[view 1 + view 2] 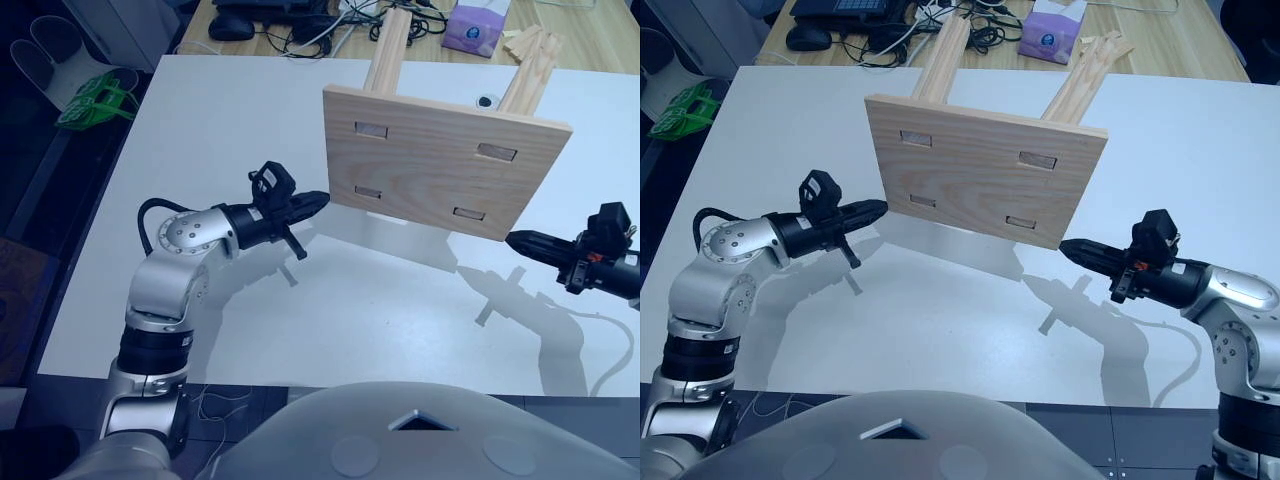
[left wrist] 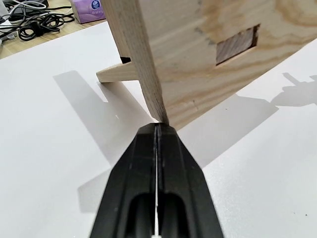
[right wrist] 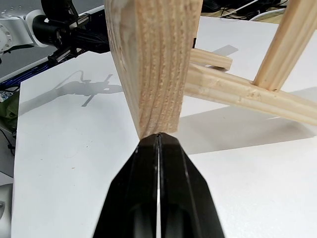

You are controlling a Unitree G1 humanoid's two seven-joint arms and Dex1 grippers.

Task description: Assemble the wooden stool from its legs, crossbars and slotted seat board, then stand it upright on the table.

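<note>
The assembled wooden stool lies tipped on the white table [image 1: 250, 320]. Its slotted seat board [image 1: 435, 160] faces me and its legs [image 1: 387, 50] run away toward the far edge. The board's lower edge seems to hang above its shadow. My left gripper [image 1: 322, 198] is shut, its tips against the board's lower left corner [image 2: 163, 116]. At the lower right corner [image 3: 156, 124], my right gripper [image 1: 512, 238] is also shut and touches the board's edge. A crossbar [image 3: 247, 94] joins the legs behind the board.
A purple tissue box [image 1: 474, 25] and tangled cables [image 1: 300, 25] sit on the desk beyond the table. A green object [image 1: 95, 100] lies off the table's left edge. A small white item [image 1: 487, 100] rests between the stool's legs.
</note>
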